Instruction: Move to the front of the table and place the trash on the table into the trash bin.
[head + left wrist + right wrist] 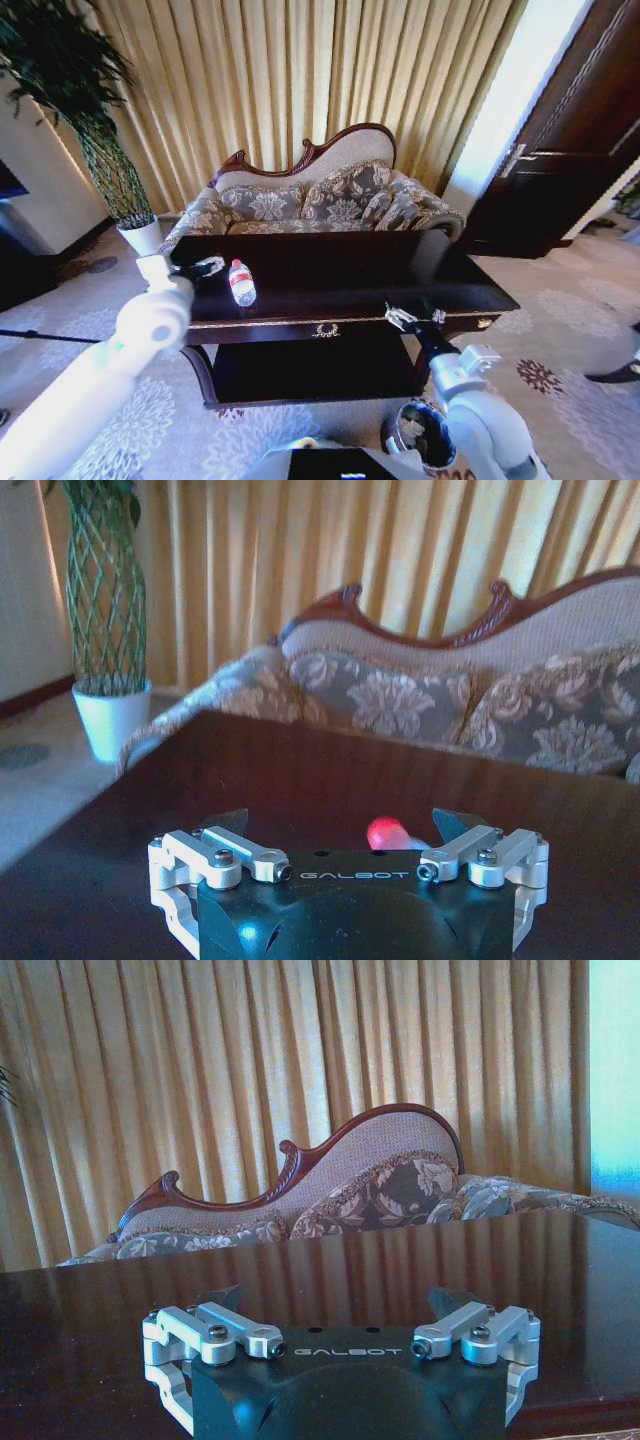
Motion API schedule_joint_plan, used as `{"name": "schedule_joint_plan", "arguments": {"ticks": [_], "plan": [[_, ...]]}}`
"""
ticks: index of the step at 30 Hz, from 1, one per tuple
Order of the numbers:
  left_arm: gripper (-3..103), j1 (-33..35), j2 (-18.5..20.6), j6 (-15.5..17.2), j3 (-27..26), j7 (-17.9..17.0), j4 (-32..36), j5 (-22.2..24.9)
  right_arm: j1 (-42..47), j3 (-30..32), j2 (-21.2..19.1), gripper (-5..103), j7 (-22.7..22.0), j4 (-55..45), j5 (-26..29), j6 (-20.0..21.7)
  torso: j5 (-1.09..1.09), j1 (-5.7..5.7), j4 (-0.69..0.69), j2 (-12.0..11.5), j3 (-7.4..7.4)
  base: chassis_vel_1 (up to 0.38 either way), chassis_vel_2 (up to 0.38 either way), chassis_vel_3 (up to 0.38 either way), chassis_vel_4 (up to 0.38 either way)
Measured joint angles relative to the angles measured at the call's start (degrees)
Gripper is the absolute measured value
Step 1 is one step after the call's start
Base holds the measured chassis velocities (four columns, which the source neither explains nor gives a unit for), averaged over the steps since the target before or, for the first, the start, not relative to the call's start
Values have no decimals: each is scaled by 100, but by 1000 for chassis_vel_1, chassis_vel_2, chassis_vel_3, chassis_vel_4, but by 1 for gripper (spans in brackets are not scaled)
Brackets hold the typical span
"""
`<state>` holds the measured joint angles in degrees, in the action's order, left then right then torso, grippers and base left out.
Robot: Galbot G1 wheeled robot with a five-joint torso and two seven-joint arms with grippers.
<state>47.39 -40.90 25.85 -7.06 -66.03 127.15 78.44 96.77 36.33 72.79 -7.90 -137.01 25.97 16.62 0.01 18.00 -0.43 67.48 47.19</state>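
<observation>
On the dark glossy table (340, 270), near its left end, lies the trash, a small clear bottle (241, 283) with a red-and-white label. My left gripper (205, 267) hovers just left of it, open. In the left wrist view a red bit of the bottle (386, 832) shows between the spread fingers of the left gripper (345, 825). My right gripper (415, 318) is open and empty over the table's front right edge, and the right wrist view shows the right gripper (335, 1300) above bare tabletop. The round trash bin (420, 432) stands on the carpet below my right arm.
A floral sofa (320, 200) stands right behind the table. A tall plant in a white pot (142, 236) is at the back left, and a dark door (560, 150) at the right. Patterned carpet surrounds the table.
</observation>
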Motion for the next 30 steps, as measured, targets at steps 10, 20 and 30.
{"name": "schedule_joint_plan", "arguments": {"ticks": [10,20,30], "plan": [[100,-862,-513,-336,1038,-848,-375,289,-88,31,-41,100,1,203,5,-1,0,0,0,0,0,0,0,0,0],[100,-869,-741,-312,1319,-995,-461,484,-229,58,-73,100,3,317,127,-28,-1,0,1,0,-1,0,0,0,0],[100,-848,-945,-291,1515,-1045,-558,504,-320,75,-90,100,3,297,204,-158,0,-1,0,1,-1,0,0,0,0]]}}
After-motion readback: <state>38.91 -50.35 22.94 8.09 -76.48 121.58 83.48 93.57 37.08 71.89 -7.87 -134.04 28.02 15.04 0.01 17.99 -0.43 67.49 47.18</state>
